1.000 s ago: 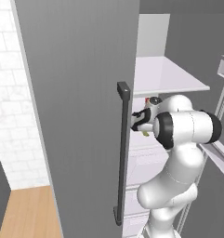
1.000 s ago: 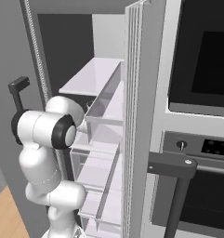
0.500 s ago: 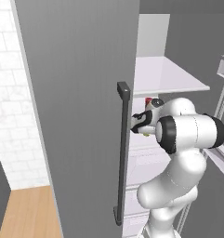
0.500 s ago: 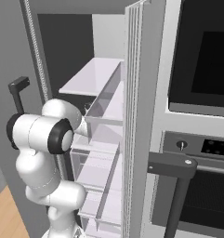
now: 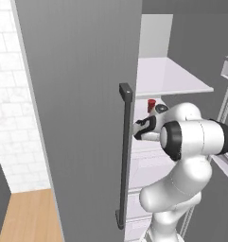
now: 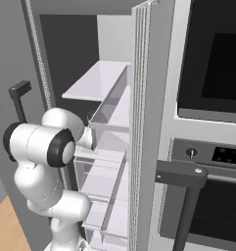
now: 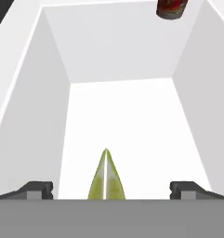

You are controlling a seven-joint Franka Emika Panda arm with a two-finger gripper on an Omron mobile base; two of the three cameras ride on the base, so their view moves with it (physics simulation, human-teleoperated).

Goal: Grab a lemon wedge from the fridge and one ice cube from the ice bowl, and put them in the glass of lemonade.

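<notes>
Inside the open fridge [image 5: 87, 94], left base view, a red can [image 5: 151, 104] stands on a white shelf [image 5: 172, 78] beyond the arm. In the right base view, clear drawers [image 6: 107, 142] line the fridge interior. In the hand view, the lemon wedge [image 7: 106, 177] lies on the white compartment floor between the wide-open gripper [image 7: 111, 189] tips, untouched; the can's label is unreadable.

The lemon wedge [image 7: 105, 178] lies on the white floor of a fridge [image 7: 118, 69] compartment, its pointed tip aimed toward the back wall. The tool [image 7: 111, 189] has its two dark tips spread wide, one on each side of the wedge, neither touching it. A red can [image 7: 171, 8] stands at the back right.
</notes>
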